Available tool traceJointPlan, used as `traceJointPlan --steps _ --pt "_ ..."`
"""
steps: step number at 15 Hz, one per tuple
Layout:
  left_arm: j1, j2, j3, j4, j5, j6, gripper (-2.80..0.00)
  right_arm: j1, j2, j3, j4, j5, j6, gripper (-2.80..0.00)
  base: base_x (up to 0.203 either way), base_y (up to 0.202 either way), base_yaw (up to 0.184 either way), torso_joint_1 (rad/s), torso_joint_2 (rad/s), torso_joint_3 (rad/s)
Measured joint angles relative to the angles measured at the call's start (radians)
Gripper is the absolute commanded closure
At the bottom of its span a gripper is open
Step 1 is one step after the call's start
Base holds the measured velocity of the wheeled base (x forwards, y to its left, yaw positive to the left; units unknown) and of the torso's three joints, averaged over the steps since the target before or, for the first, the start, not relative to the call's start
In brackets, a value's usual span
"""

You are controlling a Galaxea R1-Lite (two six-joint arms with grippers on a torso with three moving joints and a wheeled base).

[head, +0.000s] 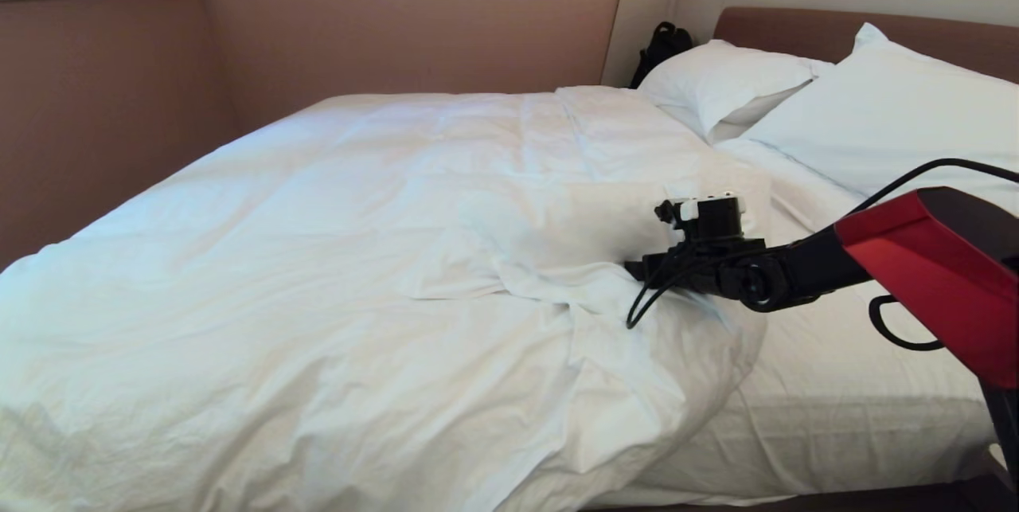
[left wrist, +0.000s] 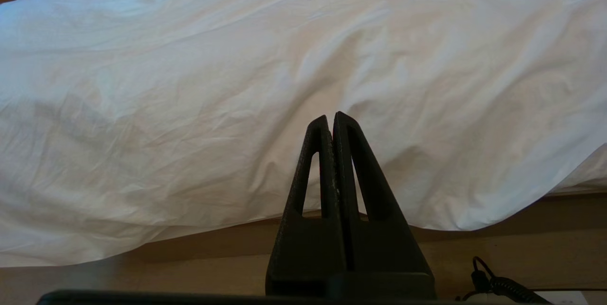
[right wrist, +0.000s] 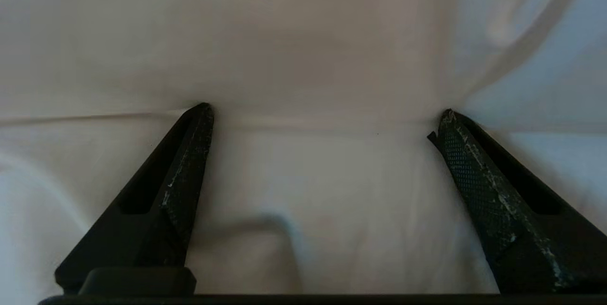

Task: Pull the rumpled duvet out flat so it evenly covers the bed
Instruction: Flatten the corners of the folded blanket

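Note:
The puffy white duvet (head: 358,241) covers most of the bed (head: 836,392). Its near right corner is bunched into a rumpled fold, which leaves a strip of white sheet bare below the pillows. My right gripper (head: 637,269) reaches in from the right and rests low at that fold. In the right wrist view it (right wrist: 325,114) stands wide open, with both fingertips (right wrist: 201,113) pressed against the duvet (right wrist: 322,58) and nothing clamped. My left gripper (left wrist: 330,117) is shut and empty, low by the bed's side, pointing at the hanging duvet edge (left wrist: 189,82).
Two white pillows (head: 732,78) (head: 892,106) lean on the brown headboard (head: 796,26). A black bag (head: 661,46) stands in the far corner. Pink walls close the far side and the left. Wooden floor (left wrist: 142,272) runs under the duvet's hem.

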Motion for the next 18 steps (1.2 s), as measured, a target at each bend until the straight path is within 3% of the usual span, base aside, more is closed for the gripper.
traceJointPlan --steps 8,9,18 --pt "0.000 0.000 0.000 0.000 0.000 0.000 0.00 -0.026 0.041 -0.052 0.106 0.056 0.047 -2.80 0.000 0.000 0.000 0.000 0.00 0.000" --pt "0.000 0.000 0.000 0.000 0.000 0.000 0.00 -0.026 0.042 -0.052 0.108 0.056 0.047 0.00 0.000 0.000 0.000 0.000 0.00 0.000" --pt "0.000 0.000 0.000 0.000 0.000 0.000 0.00 -0.027 -0.012 -0.043 0.118 0.054 0.079 0.00 0.000 0.000 0.000 0.000 0.00 0.000"
